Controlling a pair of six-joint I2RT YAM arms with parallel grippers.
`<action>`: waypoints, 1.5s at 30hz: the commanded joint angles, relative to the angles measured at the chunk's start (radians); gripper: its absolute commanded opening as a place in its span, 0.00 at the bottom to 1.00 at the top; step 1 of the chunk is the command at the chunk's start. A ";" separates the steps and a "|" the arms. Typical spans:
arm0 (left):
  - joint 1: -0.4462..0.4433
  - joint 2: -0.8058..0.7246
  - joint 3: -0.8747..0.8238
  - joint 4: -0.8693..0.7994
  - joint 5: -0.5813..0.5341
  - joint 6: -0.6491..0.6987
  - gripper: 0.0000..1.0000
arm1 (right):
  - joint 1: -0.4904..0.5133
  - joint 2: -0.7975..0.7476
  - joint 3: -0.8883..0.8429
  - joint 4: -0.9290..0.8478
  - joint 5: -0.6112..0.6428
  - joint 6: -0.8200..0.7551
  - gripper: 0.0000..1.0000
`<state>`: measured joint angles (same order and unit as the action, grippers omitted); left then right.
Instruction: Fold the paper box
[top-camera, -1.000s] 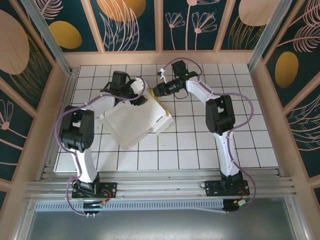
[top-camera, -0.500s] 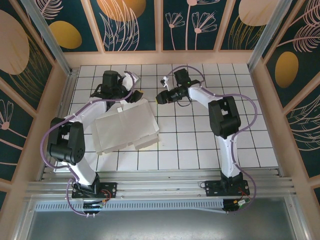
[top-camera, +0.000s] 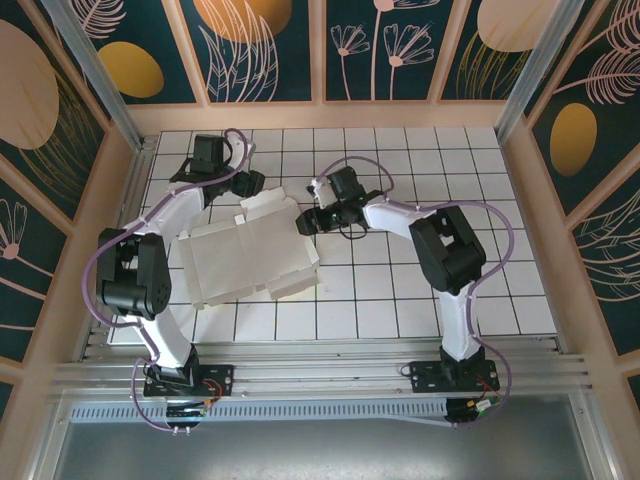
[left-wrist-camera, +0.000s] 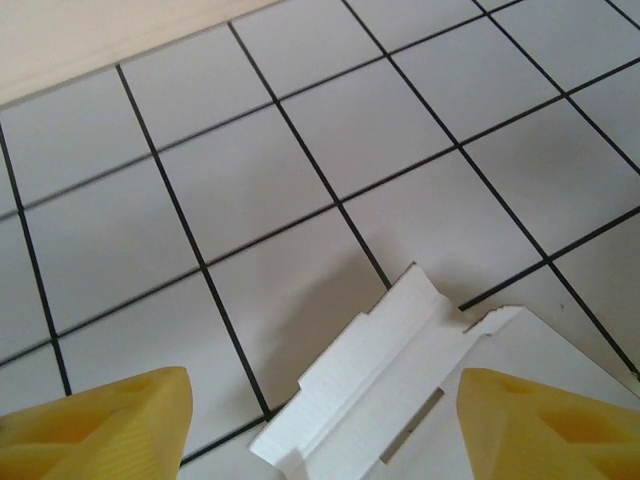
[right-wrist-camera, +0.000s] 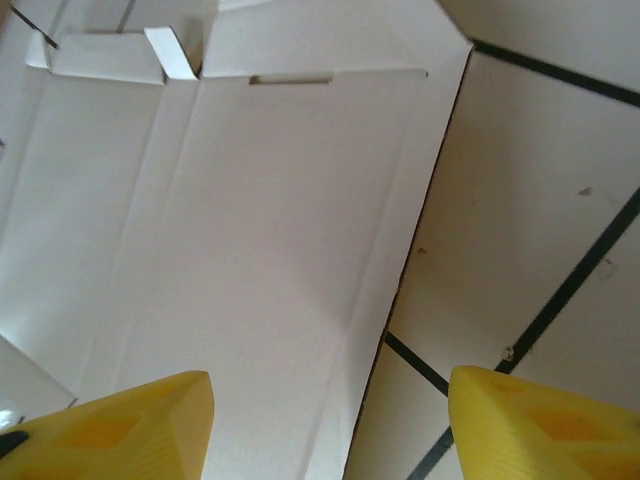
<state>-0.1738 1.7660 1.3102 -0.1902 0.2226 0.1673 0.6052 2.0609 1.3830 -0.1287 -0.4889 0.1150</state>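
- While the paper box (top-camera: 245, 262) lies opened out flat on the tiled table (top-camera: 420, 290), white face up, it sits at about 9 o'clock from the table's middle in the overhead view.
- Box edges: a stepped flap (left-wrist-camera: 380, 400) runs along the 12 o'clock edge, and a pale yellow strip (top-camera: 288, 289) shows at the 5 o'clock edge.
- Left gripper (top-camera: 250, 184): stationed at the box's 12 o'clock edge, just beside the flap.
- Left jaws: spread wide, one in each bottom corner of the wrist view, with nothing held. Bare tile and the flap's end lie in the gap. Whether either jaw touches the card cannot be told.
- Right gripper (top-camera: 303, 222): stationed at the box's 2 o'clock corner, pointing toward 9 o'clock.
- Right jaws: spread wide, nothing clamped. The white panel's long edge runs through the gap, so one jaw is over card and the other over tile.
- Panel detail from the right wrist view: crease lines run the panel's length, a narrow slot (right-wrist-camera: 290, 78) is cut near the far edge, and a small tab (right-wrist-camera: 172, 55) is bent up at 11 o'clock.
- The two grippers are near each other, with the box's far corner between them.
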 joint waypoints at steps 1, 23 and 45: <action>0.004 -0.046 -0.047 0.049 -0.034 -0.085 0.70 | 0.018 0.042 0.028 0.022 0.053 0.017 0.59; 0.004 -0.241 -0.286 0.412 0.225 -0.196 0.69 | 0.046 -0.165 0.078 -0.165 0.778 -0.764 0.00; -0.010 0.012 -0.275 0.552 0.398 0.125 0.69 | 0.065 -0.319 -0.518 1.031 1.000 -1.879 0.00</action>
<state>-0.1776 1.7218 0.9604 0.4065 0.6189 0.2012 0.6548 1.7473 0.9115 0.6693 0.5220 -1.6726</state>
